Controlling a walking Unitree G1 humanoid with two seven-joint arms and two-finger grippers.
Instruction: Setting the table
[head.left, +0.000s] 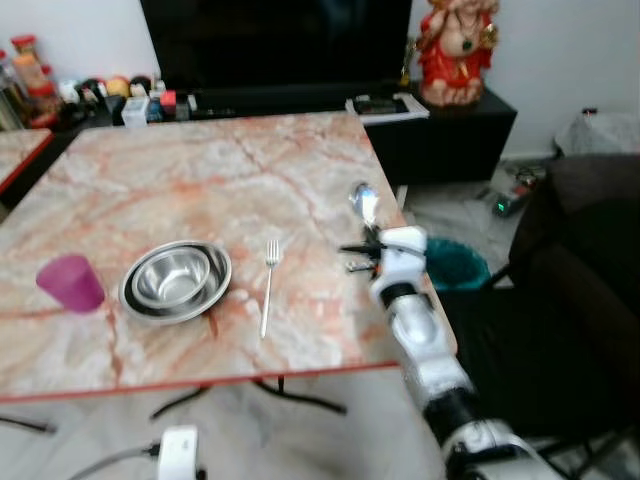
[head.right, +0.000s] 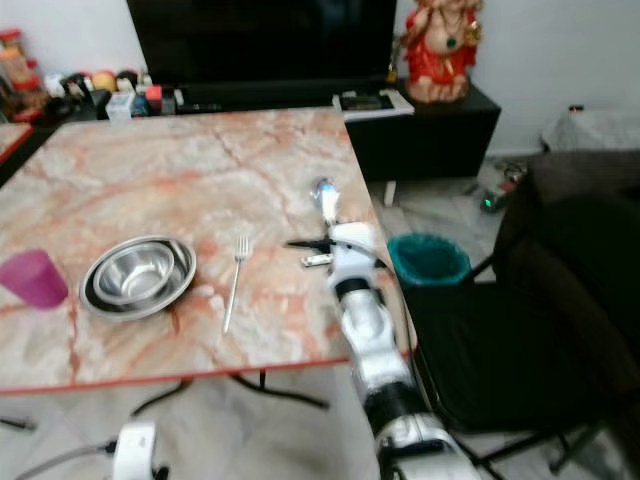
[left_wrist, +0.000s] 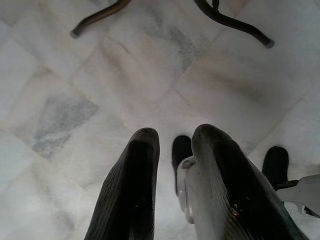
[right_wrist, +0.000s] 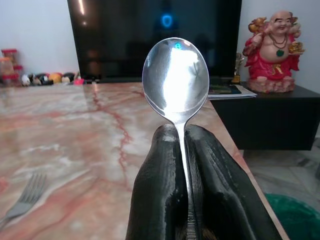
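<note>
Got the spoon (right_wrist: 175, 77) pinched by its handle in my right gripper (right_wrist: 184, 150), fingers clamped tight, bowl sticking up over the bench (head.left: 200, 180) edge, right of the fork (head.left: 268, 285). It's probably light, stiff, slick steel, so gripping mid-handle seems safest.

pretty even daylight-ish room light, nothing dim. both eye views are soft and a bit smeary. the spoon bowl (right_wrist: 175, 75) catches a bright glare and the tv screen (right_wrist: 155, 35) shows small reflected glints.
</note>
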